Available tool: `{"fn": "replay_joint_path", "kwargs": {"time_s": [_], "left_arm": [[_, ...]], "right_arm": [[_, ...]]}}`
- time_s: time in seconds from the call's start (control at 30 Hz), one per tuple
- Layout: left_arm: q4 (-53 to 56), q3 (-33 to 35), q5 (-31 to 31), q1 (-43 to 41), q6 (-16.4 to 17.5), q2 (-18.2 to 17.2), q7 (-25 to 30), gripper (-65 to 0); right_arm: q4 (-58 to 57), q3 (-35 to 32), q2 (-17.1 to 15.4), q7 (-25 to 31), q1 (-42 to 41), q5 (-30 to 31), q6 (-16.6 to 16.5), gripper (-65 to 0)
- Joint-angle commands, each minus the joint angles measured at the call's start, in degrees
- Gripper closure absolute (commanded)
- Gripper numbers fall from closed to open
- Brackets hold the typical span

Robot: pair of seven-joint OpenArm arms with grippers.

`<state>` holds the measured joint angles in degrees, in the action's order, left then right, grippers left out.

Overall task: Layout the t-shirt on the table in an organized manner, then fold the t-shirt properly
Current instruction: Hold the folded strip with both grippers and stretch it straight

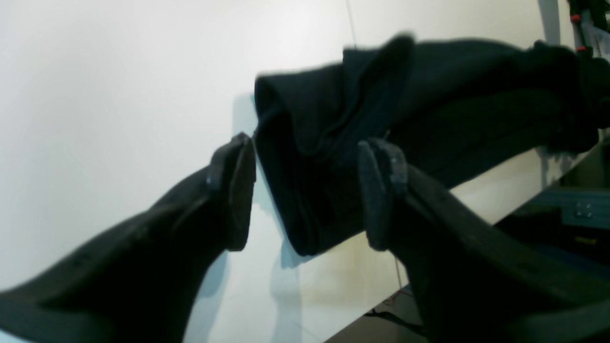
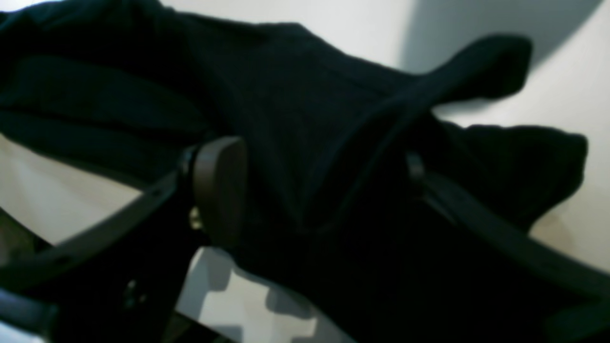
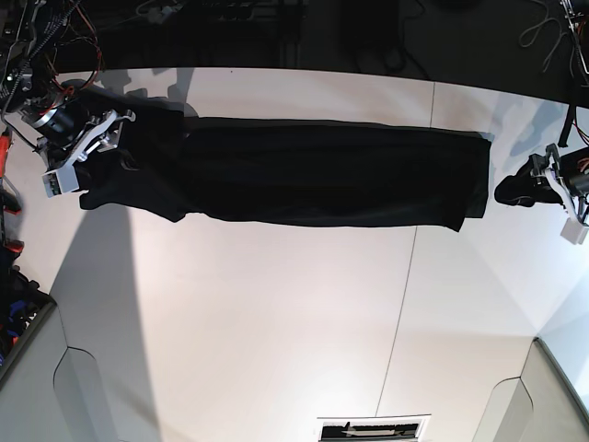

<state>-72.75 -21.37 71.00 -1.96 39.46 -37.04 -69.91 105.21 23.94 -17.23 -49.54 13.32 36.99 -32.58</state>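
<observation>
The black t-shirt [image 3: 322, 175] lies drawn out in a long narrow band across the far part of the white table [image 3: 276, 313]. My left gripper [image 3: 508, 191] is open just off the band's right end. In the left wrist view its fingers [image 1: 238, 190] stand wide apart, with the bunched t-shirt [image 1: 324, 157] end lying between and beyond them. My right gripper [image 3: 120, 145] is over the band's left end. In the right wrist view its jaws stand wide apart, and loose t-shirt [image 2: 310, 157] cloth fills the gap and lies behind the right finger; the pad [image 2: 219, 190] of the left one shows.
A thin dark seam [image 3: 405, 276] crosses the table. Grey angled panels [image 3: 55, 387] sit at both near corners, and a small label [image 3: 373, 428] lies at the near edge. Cables and dark clutter [image 3: 230, 18] line the far side. The table edge [image 1: 429, 267] runs close under my left gripper.
</observation>
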Motion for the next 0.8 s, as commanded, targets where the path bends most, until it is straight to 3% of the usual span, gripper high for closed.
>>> {"fn": "replay_joint_path", "kwargs": {"time_s": [0.0, 0.17, 0.4, 0.53, 0.77], "left_arm": [[-0.8, -0.4, 0.2, 0.8, 0.5, -0.5, 1.9, -37.5], [0.7, -0.4, -8.6, 0.9, 0.5, 3.3, 9.8, -37.5], [8.5, -0.4, -7.2, 1.2, 0.5, 4.9, 10.5, -37.5], [9.8, -0.4, -5.7, 0.9, 0.5, 6.1, 8.5, -37.5], [9.7, -0.4, 4.3, 0.8, 0.5, 8.7, -1.0, -37.5]], "right_arm": [[0.8, 0.4, -0.3, 1.3, -0.4, 0.5, 0.0, -40.7], [0.7, 0.4, -0.1, 1.3, 0.4, 0.5, 0.0, -40.7], [0.7, 0.4, 0.0, 1.3, 1.5, 0.5, 0.2, -40.7], [0.7, 0.4, 0.0, 1.3, 1.5, 0.5, 0.2, -40.7], [0.7, 0.4, 0.0, 1.3, 1.5, 0.7, 0.3, -40.7]]}}
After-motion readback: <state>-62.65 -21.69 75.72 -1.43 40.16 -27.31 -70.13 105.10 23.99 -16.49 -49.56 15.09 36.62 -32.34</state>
